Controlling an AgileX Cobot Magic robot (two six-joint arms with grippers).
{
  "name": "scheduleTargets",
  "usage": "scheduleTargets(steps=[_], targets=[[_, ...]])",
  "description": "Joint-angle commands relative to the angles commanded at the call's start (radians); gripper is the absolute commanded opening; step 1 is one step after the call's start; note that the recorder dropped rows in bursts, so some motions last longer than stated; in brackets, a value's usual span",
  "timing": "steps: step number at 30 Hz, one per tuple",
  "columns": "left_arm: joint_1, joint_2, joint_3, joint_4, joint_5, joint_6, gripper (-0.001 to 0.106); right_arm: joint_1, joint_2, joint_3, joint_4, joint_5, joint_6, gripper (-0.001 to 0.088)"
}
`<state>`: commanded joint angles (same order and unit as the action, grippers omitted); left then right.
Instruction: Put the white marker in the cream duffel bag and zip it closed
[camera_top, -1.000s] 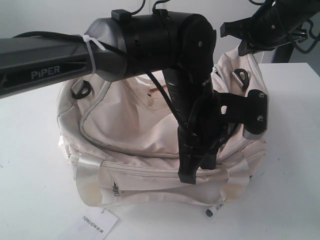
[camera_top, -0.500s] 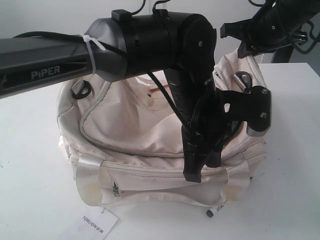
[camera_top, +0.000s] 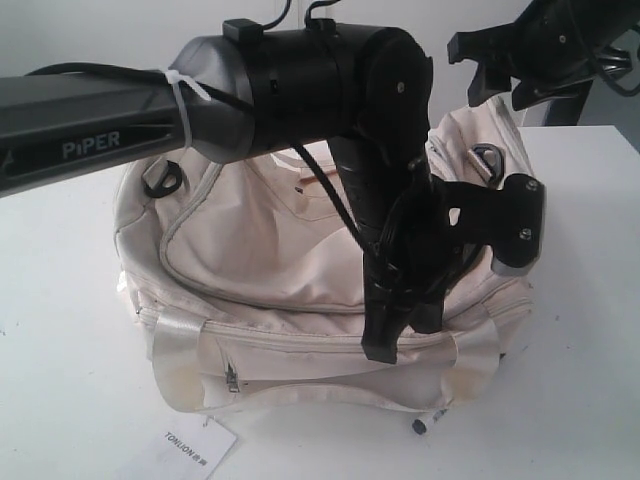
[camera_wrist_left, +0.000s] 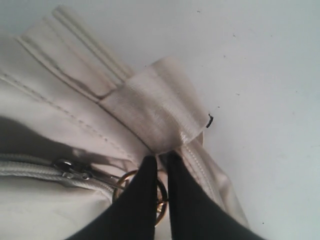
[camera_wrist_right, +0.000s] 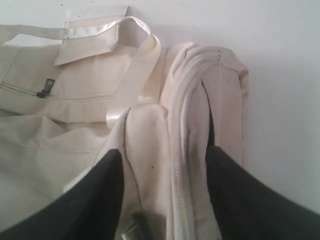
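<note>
You've got one cream duffel bag (camera_top: 250, 250), one white marker (camera_top: 430, 417), one paper tag (camera_top: 190, 448), two black D-rings (camera_top: 160, 185) (camera_top: 485, 157), two arms (camera_top: 300, 80) (camera_top: 550, 45), one gold pull ring (camera_wrist_left: 121, 180), one table (camera_top: 70, 380).

White marker (camera_top: 431, 418) beside cream duffel bag (camera_top: 250, 250)
</note>
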<state>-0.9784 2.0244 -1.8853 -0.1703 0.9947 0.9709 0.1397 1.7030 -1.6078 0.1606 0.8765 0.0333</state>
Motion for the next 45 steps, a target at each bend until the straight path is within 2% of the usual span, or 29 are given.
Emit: scheduleTargets(steps=[12,26,42,45], targets=[[0.000,0.000,0.000,0.000,0.008,0.062,0.000,0.002,-0.014,-0.019,0.126,0.127,-0.078,0.0492],[0.000,0.000,0.000,0.000,0.008,0.084,0.000,0.067,0.061,-0.019,0.111,0.140,-0.089,0.0514],[0.000,0.000,0.000,0.000,0.006,0.084,0.000,0.069,0.140,-0.019,0.111,0.153,-0.091,0.0537],[0.000,0.000,0.000,0.000,0.004,0.084,0.000,0.069,0.144,-0.019,0.109,0.160,-0.091,0.0512]])
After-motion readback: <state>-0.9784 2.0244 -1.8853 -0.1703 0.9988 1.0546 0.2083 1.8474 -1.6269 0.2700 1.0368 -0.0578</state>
